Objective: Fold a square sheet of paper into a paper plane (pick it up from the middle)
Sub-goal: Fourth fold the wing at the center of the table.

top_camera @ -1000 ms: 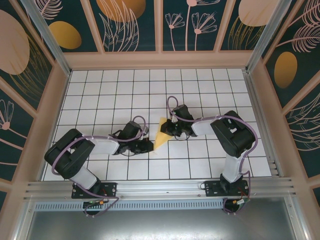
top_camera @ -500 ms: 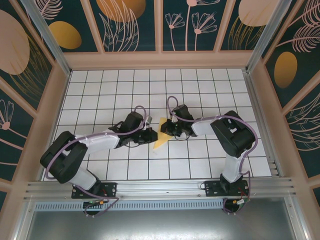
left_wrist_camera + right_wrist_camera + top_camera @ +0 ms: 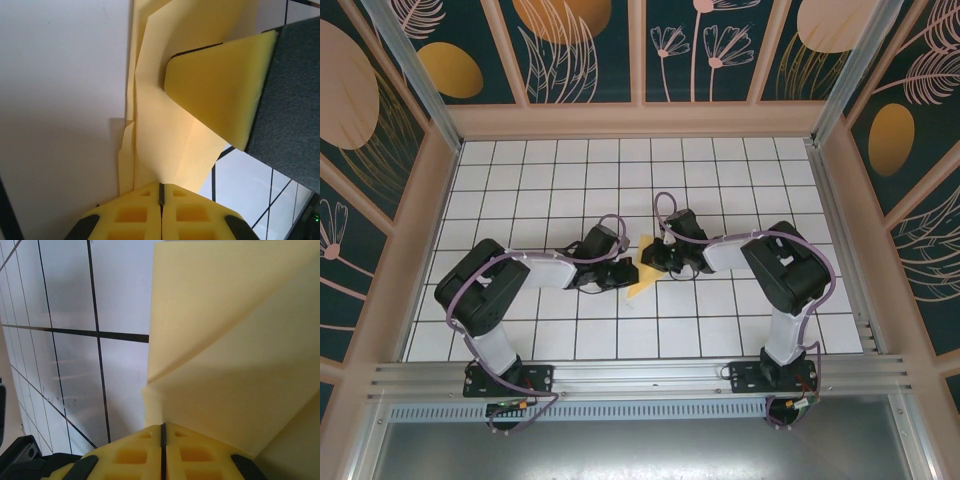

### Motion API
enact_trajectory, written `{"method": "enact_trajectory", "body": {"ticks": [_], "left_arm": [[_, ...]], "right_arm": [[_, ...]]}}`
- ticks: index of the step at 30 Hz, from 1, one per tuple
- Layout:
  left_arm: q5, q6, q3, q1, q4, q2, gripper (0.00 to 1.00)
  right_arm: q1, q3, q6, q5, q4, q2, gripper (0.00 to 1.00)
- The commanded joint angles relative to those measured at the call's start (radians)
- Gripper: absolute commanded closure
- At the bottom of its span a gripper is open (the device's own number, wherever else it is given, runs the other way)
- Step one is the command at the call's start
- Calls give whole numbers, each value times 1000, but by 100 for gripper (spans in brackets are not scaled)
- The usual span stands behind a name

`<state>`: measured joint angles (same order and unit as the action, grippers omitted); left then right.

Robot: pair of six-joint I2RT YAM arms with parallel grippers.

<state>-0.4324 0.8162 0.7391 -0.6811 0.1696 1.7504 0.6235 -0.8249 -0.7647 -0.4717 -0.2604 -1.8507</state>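
The square sheet of paper [image 3: 641, 284] lies on the white grid table as a folded pale-yellow wedge, its point toward the arm bases. My left gripper [image 3: 629, 273] is shut, its yellow tips [image 3: 161, 188] meeting the wedge's left side where layered folds [image 3: 170, 130] run up. From the right, my right gripper [image 3: 654, 258] is shut too and rests on the paper. Its yellow finger [image 3: 220, 85] lies flat on the sheet in the left wrist view. In the right wrist view the right gripper [image 3: 163, 427] touches a creased flap [image 3: 235, 340].
The white tiled table [image 3: 560, 180] is walled by wooden panels [image 3: 640, 120] at the back and sides. An aluminium rail [image 3: 640, 378] runs along the near edge by the arm bases.
My left gripper has swung right and forward from about a tile away until it touches the wedge's left side. The right gripper has stayed on the paper.
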Motion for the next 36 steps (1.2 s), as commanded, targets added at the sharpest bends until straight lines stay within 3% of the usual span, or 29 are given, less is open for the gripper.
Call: {"method": "enact_trajectory", "body": {"ticks": [1, 8, 14, 20, 30, 36], "left_arm": [[110, -3, -3, -1, -92, 39, 96], [146, 2, -11, -1, -142, 40, 100], [138, -2, -6, -1, -139, 47, 100], [132, -1, -5, -1, -133, 49, 100], [136, -20, 3, -1, -158, 58, 100], [162, -56, 13, -1, -204, 70, 100]], "right_arm": [[-11, -3, 18, 51, 60, -25, 91], [-61, -68, 64, 37, 96, 80, 87], [-41, -25, 75, -47, 41, 129, 89], [18, -8, 62, -33, 24, 75, 92], [9, -7, 53, 18, -6, -58, 95], [-20, -34, 61, 76, 38, -41, 95]]}}
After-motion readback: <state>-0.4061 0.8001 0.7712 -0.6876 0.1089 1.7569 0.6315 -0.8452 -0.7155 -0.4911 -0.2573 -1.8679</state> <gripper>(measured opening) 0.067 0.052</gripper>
